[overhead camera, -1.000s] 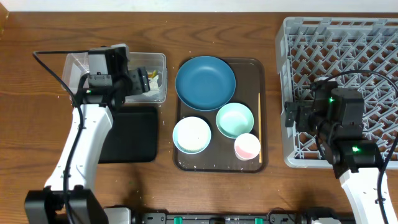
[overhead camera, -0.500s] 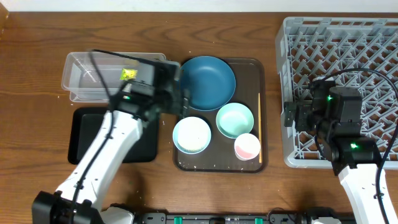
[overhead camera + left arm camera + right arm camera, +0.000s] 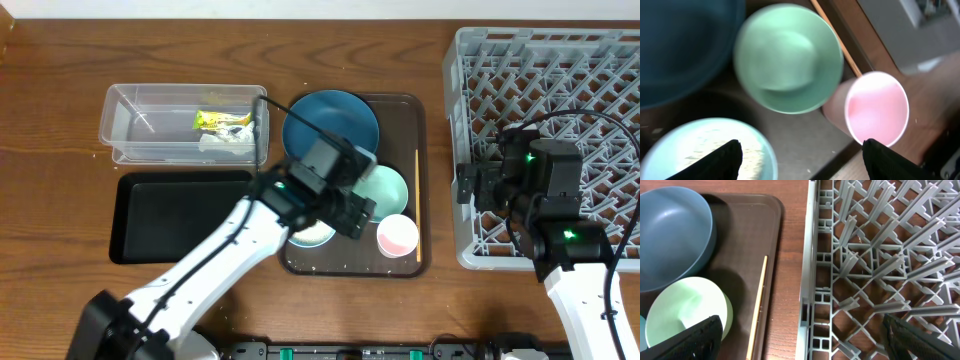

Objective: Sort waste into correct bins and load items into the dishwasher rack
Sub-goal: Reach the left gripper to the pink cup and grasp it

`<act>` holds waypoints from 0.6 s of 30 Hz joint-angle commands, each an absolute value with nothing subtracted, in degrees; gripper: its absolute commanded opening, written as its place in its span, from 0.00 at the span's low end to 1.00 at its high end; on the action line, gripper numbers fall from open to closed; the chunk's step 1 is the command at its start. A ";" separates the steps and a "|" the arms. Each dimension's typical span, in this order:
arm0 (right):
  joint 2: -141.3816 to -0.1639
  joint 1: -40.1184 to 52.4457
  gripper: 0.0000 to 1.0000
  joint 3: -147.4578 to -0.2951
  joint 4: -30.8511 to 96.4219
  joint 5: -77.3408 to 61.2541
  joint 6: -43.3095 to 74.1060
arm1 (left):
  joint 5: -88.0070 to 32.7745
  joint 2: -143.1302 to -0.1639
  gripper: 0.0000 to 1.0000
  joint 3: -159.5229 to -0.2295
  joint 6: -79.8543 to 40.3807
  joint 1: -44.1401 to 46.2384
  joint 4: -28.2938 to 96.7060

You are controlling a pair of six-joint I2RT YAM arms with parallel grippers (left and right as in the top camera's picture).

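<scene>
Both left hand (image 3: 802,160), right hand (image 3: 805,340) wide open, empty.

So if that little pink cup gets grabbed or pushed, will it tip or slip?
The pink cup looks small and thin-walled, so it is probably light and might tip under a sideways push. Its smooth round wall may slip between two fingers. It stands upright close beside the mint-green bowl and chopsticks, so a nudge could knock into them.
</scene>
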State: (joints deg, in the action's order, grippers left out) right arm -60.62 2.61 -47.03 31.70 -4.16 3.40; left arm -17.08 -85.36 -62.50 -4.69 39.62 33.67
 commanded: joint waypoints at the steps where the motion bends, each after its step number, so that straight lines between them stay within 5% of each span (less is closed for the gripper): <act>1: -60.71 3.03 0.99 -48.21 31.62 -4.54 3.84 | -17.56 -88.68 0.79 -63.11 -4.80 42.57 33.56; 5: -60.71 3.03 0.99 -48.21 31.75 -4.54 3.84 | -17.56 -91.39 0.78 -63.11 -4.80 44.69 32.21; 18: -60.71 3.03 0.99 -48.21 31.79 -4.54 3.86 | -17.56 -98.43 0.40 -63.11 -4.80 45.65 28.80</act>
State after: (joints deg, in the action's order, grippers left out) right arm -60.62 2.61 -47.03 31.88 -4.16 3.40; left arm -17.65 -97.14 -62.50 -4.93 45.60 29.23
